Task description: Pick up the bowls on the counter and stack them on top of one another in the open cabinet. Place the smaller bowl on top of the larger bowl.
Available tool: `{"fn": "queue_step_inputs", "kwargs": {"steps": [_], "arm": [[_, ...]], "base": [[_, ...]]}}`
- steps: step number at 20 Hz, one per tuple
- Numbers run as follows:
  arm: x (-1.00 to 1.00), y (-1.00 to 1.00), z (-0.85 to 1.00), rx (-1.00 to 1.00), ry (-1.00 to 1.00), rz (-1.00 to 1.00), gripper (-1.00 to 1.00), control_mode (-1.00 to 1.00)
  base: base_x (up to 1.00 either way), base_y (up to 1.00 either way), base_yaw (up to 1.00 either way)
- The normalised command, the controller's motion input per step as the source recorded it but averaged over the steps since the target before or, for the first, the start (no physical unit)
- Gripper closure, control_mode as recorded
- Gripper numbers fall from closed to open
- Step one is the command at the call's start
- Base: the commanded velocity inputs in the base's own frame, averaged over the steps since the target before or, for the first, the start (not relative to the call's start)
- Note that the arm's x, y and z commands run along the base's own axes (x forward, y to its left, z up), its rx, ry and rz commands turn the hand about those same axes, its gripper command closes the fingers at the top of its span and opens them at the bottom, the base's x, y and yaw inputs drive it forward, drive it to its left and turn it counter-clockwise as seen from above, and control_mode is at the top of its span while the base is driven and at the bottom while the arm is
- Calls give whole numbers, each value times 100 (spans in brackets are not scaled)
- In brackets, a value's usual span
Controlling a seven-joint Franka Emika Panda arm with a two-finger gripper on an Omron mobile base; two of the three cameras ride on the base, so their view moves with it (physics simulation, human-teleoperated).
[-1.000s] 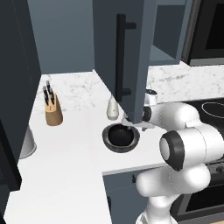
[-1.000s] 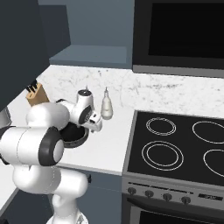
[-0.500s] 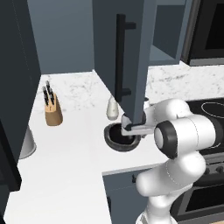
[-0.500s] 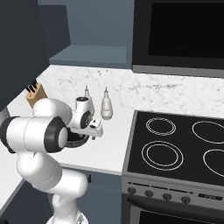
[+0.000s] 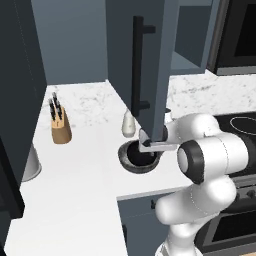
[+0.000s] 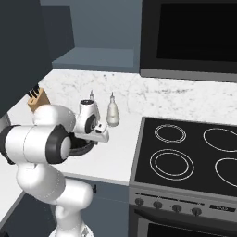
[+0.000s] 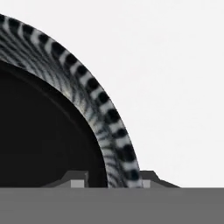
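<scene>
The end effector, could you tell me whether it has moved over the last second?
Yes. In the left base view the end effector has shifted slightly down at the rim of the larger bowl.

Lighting, as I read it: even, diffuse, no visible source. Both base views are sharp edge to edge, without glare. My arm [image 5: 210, 165] casts no visible shadow over the counter [image 5: 85, 175]. Cabinet interior [image 6: 99, 58] is dim. Hand view: close-range, coarse texture on the bowl's rim [image 7: 94, 105], its inside flat black.
</scene>
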Motion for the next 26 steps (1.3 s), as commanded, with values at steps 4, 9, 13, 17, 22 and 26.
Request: {"fn": "queue_step_inputs", "kwargs": {"steps": [4,9,13,17,22,26], "arm": [[-53,-42,94,5,-20,-22,100,-100],[-59,-51,100,19,-30,-31,100,-100],[-41,-29,100,24,-30,-28,100,-100],[-16,-12,100,13,-27,-20,100,-100],[-1,0,100,9,-25,-17,100,-100],[0,0,100,12,-18,-14,100,-100]], "base": [[0,0,0],[0,0,0],[0,0,0],[0,0,0],[0,0,0],[0,0,0]]}}
